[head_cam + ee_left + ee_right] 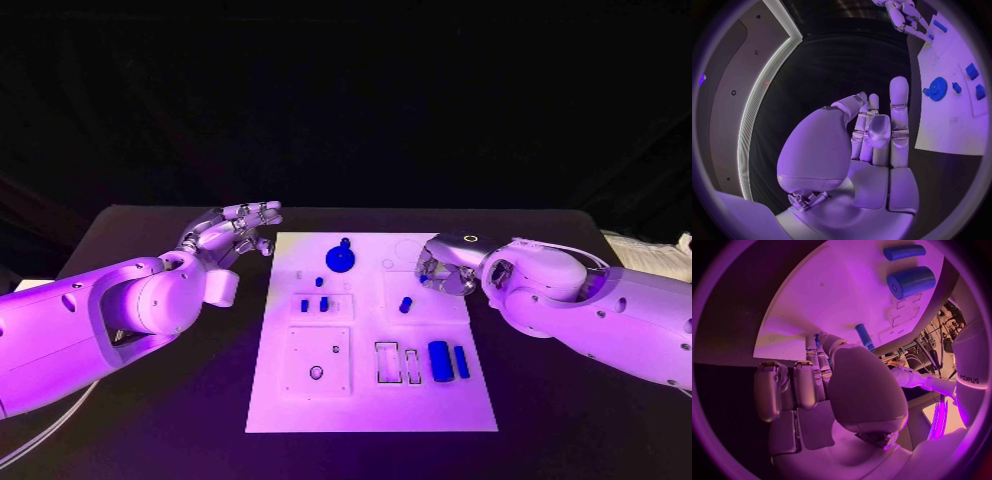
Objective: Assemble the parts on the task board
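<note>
We see a black table [173, 400] with the white board [433, 400] lying flat at its middle, long side running away from us. Dark tabletop shows on both sides of the board and along its near edge.

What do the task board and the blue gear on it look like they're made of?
Task board: looks like rigid white plastic, matte; flat, with crisp cut-out recesses and little glare. It could be painted sheet; the look leaves that open.
Blue gear: probably moulded or printed plastic, judging by its even, saturated colour, dull surface and lack of metallic shine.
</note>
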